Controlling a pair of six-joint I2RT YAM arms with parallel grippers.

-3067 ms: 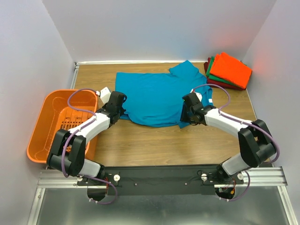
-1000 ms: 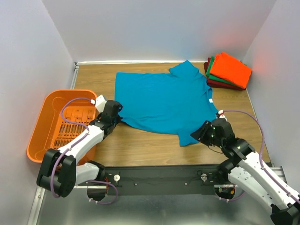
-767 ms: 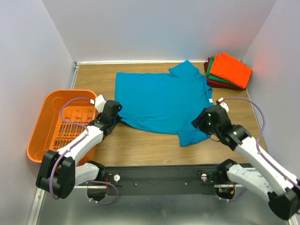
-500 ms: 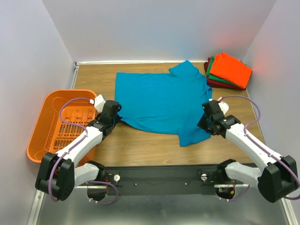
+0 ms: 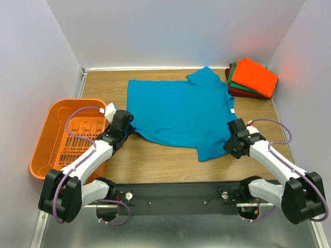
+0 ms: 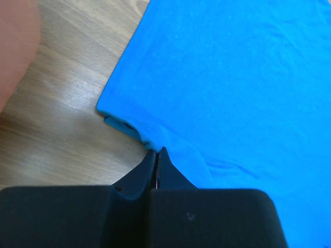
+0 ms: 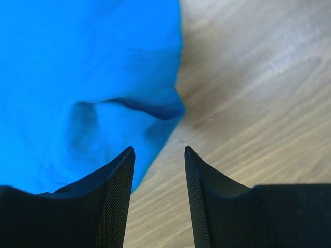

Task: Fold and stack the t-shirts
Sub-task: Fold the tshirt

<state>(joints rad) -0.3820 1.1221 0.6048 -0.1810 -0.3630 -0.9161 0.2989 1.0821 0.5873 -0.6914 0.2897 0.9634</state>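
Observation:
A teal-blue t-shirt (image 5: 176, 108) lies spread flat in the middle of the table, its small white neck label (image 5: 232, 111) toward the right. My left gripper (image 5: 128, 129) is shut on the shirt's near left corner; in the left wrist view the closed tips (image 6: 156, 151) pinch the hem of the blue cloth (image 6: 232, 77). My right gripper (image 5: 231, 145) stands open low at the shirt's near right edge. In the right wrist view its fingers (image 7: 159, 150) frame bare wood, with a fold of the blue cloth (image 7: 77, 62) just ahead and to the left.
Folded t-shirts are stacked at the back right: orange (image 5: 254, 76) on top, green (image 5: 233, 72) and dark red (image 5: 248, 93) beneath. An orange slotted basket (image 5: 44, 150) sits at the left table edge. White walls close in on three sides.
The right arm swung in toward the shirt's right edge, then settled slightly lower and rightward, and its jaws opened wider. The left gripper stayed shut on the corner.

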